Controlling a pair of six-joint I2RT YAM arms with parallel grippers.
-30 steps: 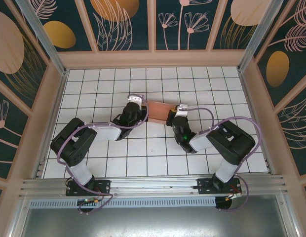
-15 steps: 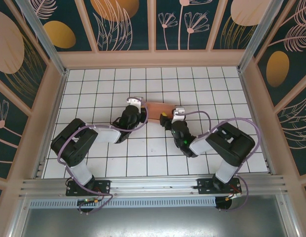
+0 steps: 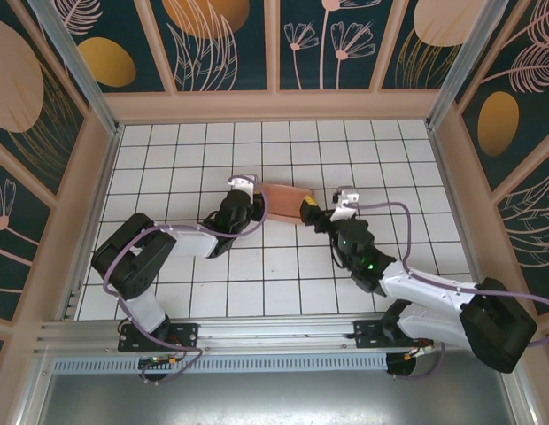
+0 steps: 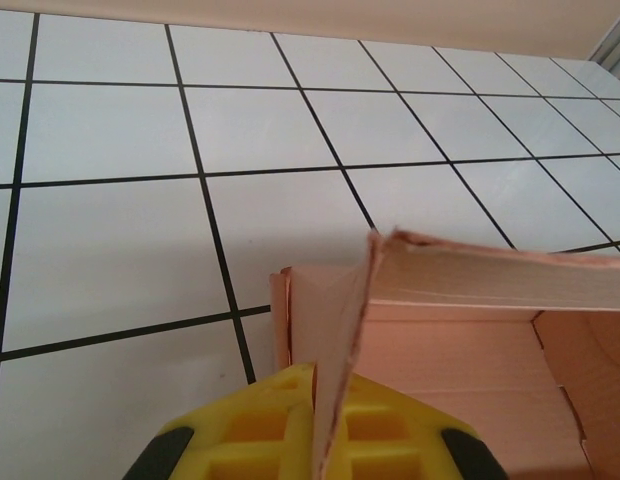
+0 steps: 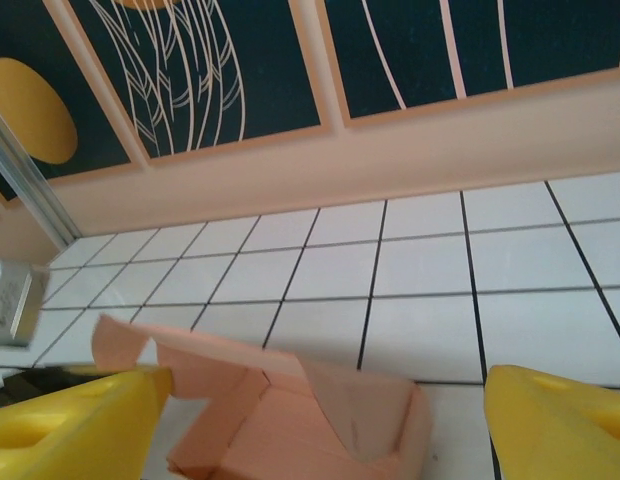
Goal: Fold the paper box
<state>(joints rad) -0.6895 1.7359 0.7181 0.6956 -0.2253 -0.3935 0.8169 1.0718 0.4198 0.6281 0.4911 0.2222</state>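
Note:
The paper box [image 3: 282, 196] is a salmon-pink card piece, partly folded up, lying on the white tiled floor mid-table. My left gripper [image 3: 249, 204] is at its left end, shut on a thin upright card wall. In the left wrist view that wall stands pinched between the yellow fingers [image 4: 260, 425], with the paper box [image 4: 470, 340] open to the right. My right gripper [image 3: 311, 212] is by the box's right end, open. Its fingers [image 5: 75, 425] stand wide apart, with the paper box [image 5: 290, 410] low between and just beyond them, a curved flap standing up.
The tiled floor [image 3: 283, 266] is boxed in by pink-framed patterned walls; the back wall [image 3: 274, 104] lies a few tiles beyond the box. A metal rail [image 3: 274, 332] runs along the near edge by the arm bases. Purple cables loop off both arms.
My right gripper has opened and let go of the box's right end, and its arm has stretched out to the right. The left gripper keeps its grip in place.

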